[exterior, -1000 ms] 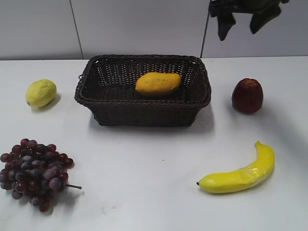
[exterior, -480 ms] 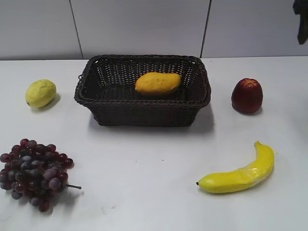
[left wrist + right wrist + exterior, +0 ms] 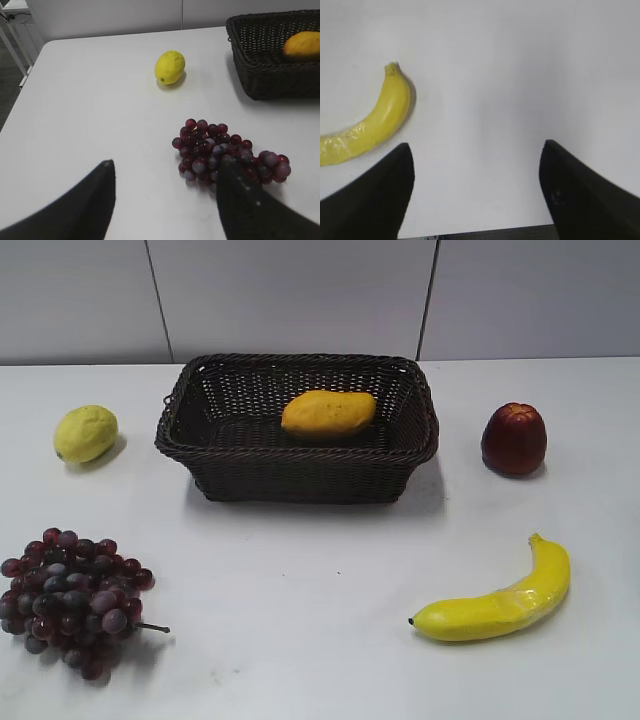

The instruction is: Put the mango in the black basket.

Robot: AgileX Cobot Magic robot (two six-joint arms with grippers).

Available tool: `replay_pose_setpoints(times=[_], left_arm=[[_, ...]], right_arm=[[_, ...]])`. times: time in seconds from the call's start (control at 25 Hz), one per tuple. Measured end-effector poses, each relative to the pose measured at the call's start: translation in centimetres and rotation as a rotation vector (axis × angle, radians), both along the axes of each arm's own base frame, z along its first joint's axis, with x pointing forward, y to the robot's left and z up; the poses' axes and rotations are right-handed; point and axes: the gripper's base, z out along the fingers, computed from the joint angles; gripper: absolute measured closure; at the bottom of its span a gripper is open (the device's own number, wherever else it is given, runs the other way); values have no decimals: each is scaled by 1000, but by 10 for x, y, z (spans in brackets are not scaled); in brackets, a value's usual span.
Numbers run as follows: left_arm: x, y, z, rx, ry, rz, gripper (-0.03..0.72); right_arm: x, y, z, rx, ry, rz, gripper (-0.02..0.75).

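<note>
The orange-yellow mango [image 3: 328, 412] lies inside the black basket [image 3: 296, 468] at the back middle of the table. Both also show at the top right of the left wrist view, the mango [image 3: 302, 46] in the basket [image 3: 260, 75]. My left gripper [image 3: 165, 170] is open and empty over the near left of the table, next to the grapes. My right gripper [image 3: 476, 150] is open and empty over bare table near the front edge, to the right of the banana. Neither gripper shows in the exterior view.
A lemon [image 3: 85, 433] lies left of the basket. A bunch of dark red grapes [image 3: 70, 598] sits at the front left. A dark red apple [image 3: 514, 438] stands right of the basket. A banana [image 3: 497, 598] lies at the front right.
The right gripper, high at the top right a second ago, moved off to the right and out of the exterior view. The mango and basket have not moved.
</note>
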Motion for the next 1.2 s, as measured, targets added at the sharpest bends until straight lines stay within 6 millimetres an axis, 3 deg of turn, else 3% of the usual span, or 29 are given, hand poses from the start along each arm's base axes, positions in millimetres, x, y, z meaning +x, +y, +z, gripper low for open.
replay_pose_setpoints(times=[0.28,0.64,1.2], left_arm=[[0,0,0,0,0,0,201],[0,0,0,0,1,0,201],[0,0,0,0,1,0,201]], right_arm=[[-62,-2,-27,10,1,7,141],[-125,-2,-63,51,-33,2,141],[-173,-1,-21,118,-420,3,142]])
